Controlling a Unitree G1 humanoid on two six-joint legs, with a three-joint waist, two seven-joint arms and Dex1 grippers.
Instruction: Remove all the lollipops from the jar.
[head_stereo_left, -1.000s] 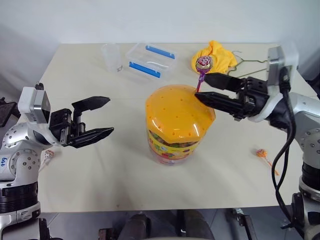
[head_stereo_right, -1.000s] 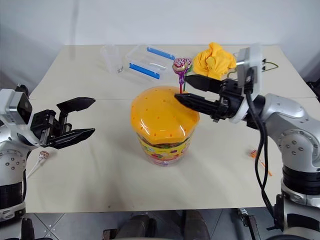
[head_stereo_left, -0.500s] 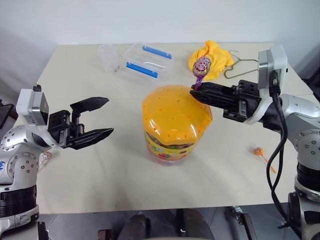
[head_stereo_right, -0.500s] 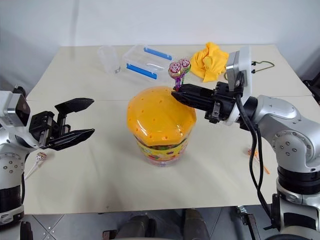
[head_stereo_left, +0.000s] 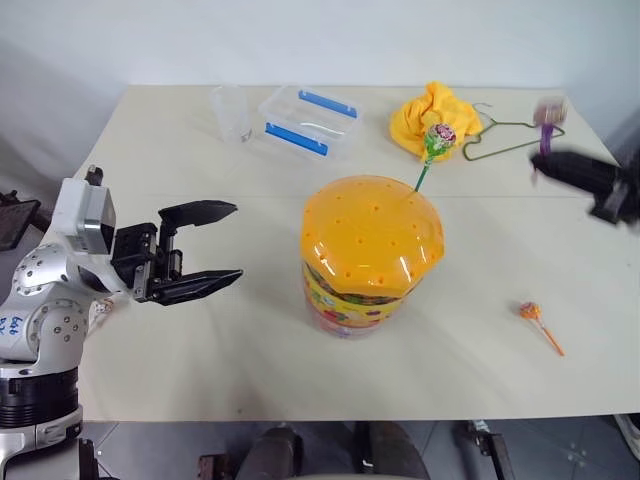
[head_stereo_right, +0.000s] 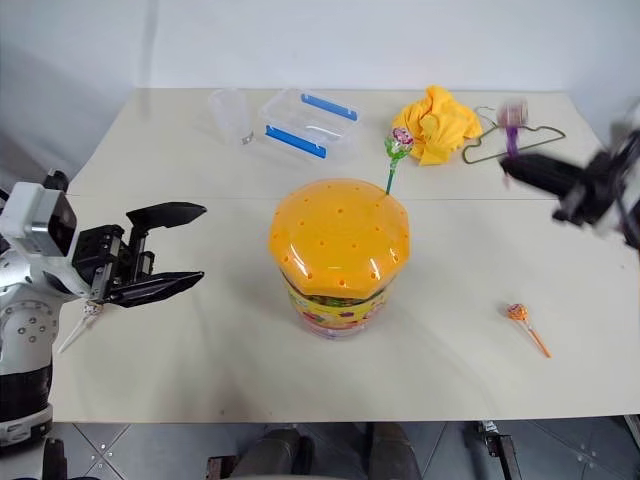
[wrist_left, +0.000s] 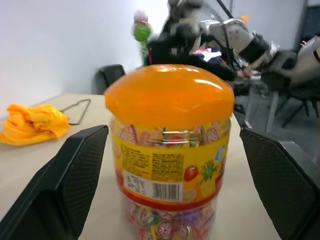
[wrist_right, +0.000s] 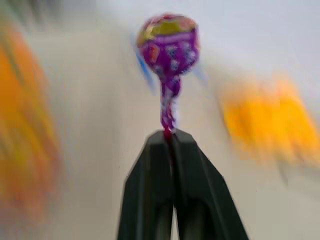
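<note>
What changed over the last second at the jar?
The right tool closed on a purple lollipop standing in the lid, pulled it out and swung it away to the right. The left tool stayed open beside the jar; a green-stick lollipop remains in the lid.

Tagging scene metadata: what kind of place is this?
Probably a lab or office test room: a plain table against a bare white wall, staged props like the jar and clothes hanger, office chairs behind.
</note>
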